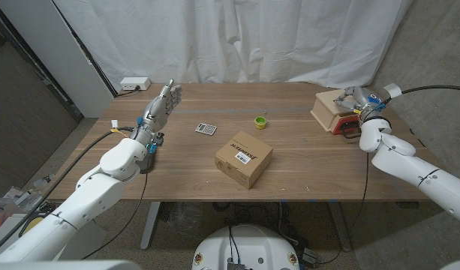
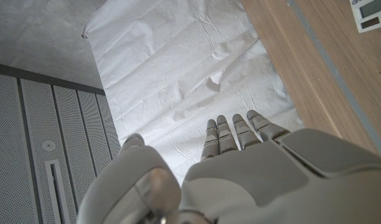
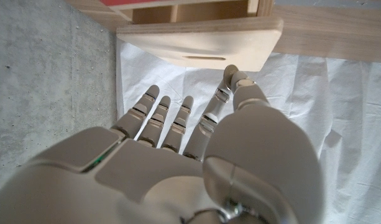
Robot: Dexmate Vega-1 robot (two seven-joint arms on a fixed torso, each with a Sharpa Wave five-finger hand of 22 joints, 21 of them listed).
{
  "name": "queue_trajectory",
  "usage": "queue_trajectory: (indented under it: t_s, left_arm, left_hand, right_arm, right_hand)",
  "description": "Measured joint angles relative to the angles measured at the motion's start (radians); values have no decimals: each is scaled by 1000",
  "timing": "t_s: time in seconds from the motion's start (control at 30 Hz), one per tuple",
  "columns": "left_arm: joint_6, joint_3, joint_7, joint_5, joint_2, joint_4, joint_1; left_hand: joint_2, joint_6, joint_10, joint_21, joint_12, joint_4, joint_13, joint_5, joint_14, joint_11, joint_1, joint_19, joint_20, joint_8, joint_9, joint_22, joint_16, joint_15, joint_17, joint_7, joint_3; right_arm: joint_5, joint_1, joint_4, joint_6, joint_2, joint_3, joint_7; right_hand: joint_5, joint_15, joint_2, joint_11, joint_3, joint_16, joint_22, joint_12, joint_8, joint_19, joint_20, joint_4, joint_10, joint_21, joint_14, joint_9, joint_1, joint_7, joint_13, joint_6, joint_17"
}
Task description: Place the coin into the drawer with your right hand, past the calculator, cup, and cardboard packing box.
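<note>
Cardboard box (image 1: 244, 158) label unreadable | right hand (image 1: 355, 98) thumb and index finger pinched together at drawer (image 1: 331, 112); left hand (image 1: 160, 105) fingers apart

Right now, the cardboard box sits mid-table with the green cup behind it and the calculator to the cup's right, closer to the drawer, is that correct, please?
Not quite. In the head view the calculator lies to the left of the green cup, on the side away from the drawer. The rest holds: the cardboard box sits mid-table, with the cup behind it.
</note>
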Motion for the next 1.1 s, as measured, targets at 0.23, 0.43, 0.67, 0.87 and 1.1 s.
queue_trajectory:
  t_s: [0.23,0.43,0.67,0.87,1.1]
  left_arm:
    - [3,0,2,1,0,-7,1]
    - [8,-2,11,3,0,-12,10]
    - [8,-4,16,4,-4,-15,17]
    - [8,-5,21,5,-6,-16,21]
    - [10,-5,21,5,-9,-16,19]
  left_hand:
    - [4,0,0,0,0,0,0,0,0,0,4,0,0,0,0,0,0,0,0,0,0]
    - [4,4,0,0,0,0,0,0,0,0,4,0,0,0,0,0,0,0,0,4,0]
    - [4,4,0,0,0,0,0,0,0,0,4,0,0,0,0,0,0,0,0,4,0]
    - [4,9,0,0,0,-4,0,0,0,0,4,0,0,0,0,0,0,0,0,-2,-4]
    - [4,9,0,0,0,-4,0,0,0,0,4,0,0,0,0,0,0,0,0,-2,-4]
  right_arm:
    - [6,6,7,-7,0,-7,-4]
    - [6,25,30,-7,-2,-28,-4]
    - [9,34,43,-4,-3,-37,-4]
    - [13,39,54,-1,-5,-42,-4]
    - [24,39,62,-1,-7,-44,-7]
  right_hand:
    - [0,0,4,0,-4,0,0,-7,-4,0,0,4,0,0,0,0,-4,-5,0,-5,0]
    - [-7,0,4,6,-4,0,0,-9,-4,0,0,4,-6,0,0,0,-4,-11,0,-11,0]
    - [-12,0,9,11,-9,0,0,-15,-39,0,0,8,-11,-4,0,3,-10,-24,0,-73,0]
    - [-18,0,13,21,-17,0,0,-22,-69,0,0,9,-21,-4,0,2,-13,-22,0,-128,0]
    - [-22,0,13,27,-17,0,0,-22,-85,0,0,8,-27,-8,0,2,-13,-22,0,-161,0]
